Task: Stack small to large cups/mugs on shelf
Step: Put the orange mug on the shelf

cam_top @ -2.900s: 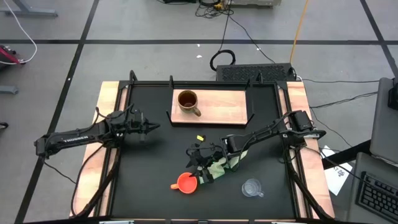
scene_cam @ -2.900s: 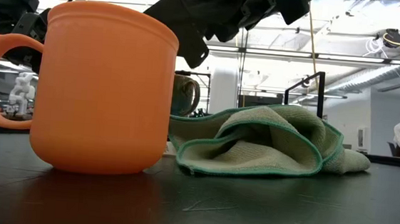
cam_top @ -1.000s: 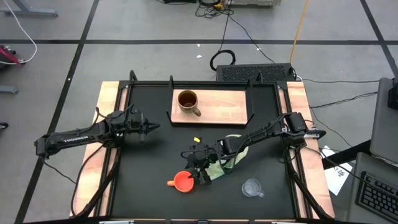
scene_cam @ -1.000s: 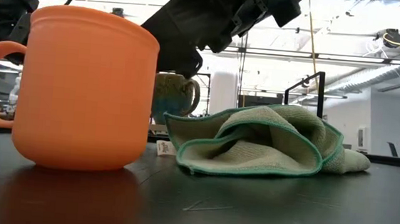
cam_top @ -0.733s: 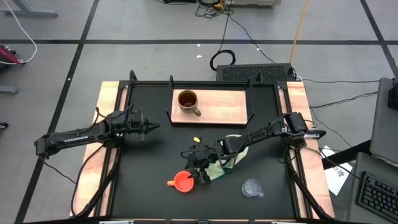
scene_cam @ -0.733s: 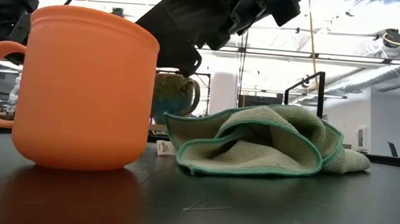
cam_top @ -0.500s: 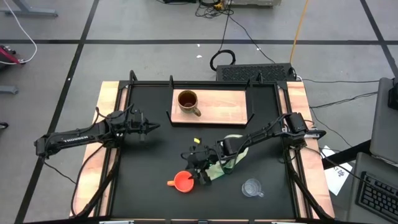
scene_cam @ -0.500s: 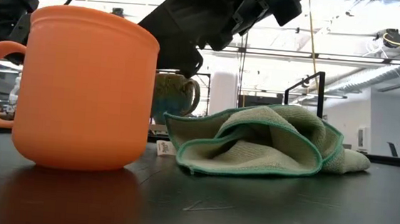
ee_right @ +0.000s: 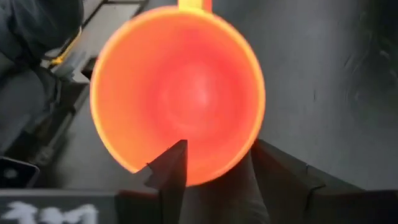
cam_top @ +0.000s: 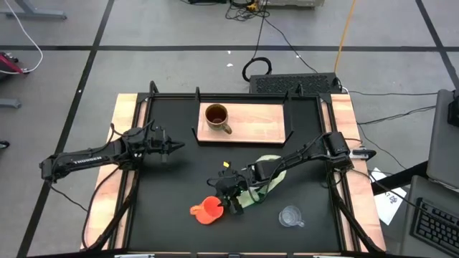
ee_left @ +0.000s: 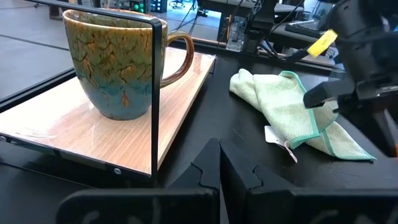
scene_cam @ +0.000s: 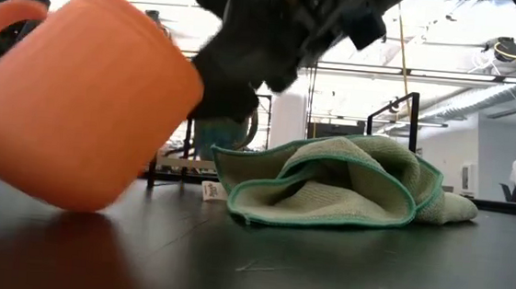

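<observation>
Tilting orange cup (scene_cam: 77,103) leans on black tabletop (scene_cam: 340,271).

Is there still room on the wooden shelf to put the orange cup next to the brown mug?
Yes. The brown mug stands at the left end of the shelf, so the board is bare from the mug's handle to the right bracket. It is crowded nearer the front, where the right gripper, orange cup and green cloth bunch together.

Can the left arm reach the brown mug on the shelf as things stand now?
Probably yes: the left gripper, shut, faces the brown mug, but the shelf's black bracket stands partly between them.
</observation>
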`<state>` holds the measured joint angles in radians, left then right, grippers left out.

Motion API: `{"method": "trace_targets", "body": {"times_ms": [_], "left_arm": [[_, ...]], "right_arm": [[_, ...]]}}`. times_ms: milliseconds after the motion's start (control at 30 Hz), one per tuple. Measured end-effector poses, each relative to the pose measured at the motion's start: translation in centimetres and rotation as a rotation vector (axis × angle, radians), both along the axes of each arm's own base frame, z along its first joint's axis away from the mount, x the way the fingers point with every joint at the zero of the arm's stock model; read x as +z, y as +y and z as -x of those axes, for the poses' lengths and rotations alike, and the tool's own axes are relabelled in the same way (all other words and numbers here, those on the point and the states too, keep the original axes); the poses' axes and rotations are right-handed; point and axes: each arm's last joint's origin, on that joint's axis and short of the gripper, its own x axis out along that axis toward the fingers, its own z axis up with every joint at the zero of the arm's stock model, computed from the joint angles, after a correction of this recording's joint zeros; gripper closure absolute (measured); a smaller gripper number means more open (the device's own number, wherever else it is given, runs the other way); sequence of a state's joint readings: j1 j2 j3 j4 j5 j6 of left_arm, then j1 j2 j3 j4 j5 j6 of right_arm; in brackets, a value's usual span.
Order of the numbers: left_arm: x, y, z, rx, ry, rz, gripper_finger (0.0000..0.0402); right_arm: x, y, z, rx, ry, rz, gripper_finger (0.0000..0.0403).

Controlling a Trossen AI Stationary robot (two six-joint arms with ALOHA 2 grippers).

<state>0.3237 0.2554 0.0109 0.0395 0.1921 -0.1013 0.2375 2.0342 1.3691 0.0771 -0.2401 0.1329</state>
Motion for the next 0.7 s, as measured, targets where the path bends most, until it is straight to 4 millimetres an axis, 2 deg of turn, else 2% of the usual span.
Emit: {"method": "trace_targets", "body": {"times_ms": [133,300,700], "left_arm": [[0.0,0.0,0.0,0.0,0.0,0.0,0.0398],[-0.2,0.0,-0.1,0.0,0.017,0.006,0.0398],[-0.8,0.1,-0.3,0.0,0.082,0.028,0.0398]], "right_arm": [[0.8,0.1,-0.3,0.012,-0.042,0.003,0.0295],[1.6,0.2,-0.6,0.037,-0.072,0.027,0.0387],[2.1,-0.1,-0.7,0.043,-0.055,0.01,0.0401]]}}
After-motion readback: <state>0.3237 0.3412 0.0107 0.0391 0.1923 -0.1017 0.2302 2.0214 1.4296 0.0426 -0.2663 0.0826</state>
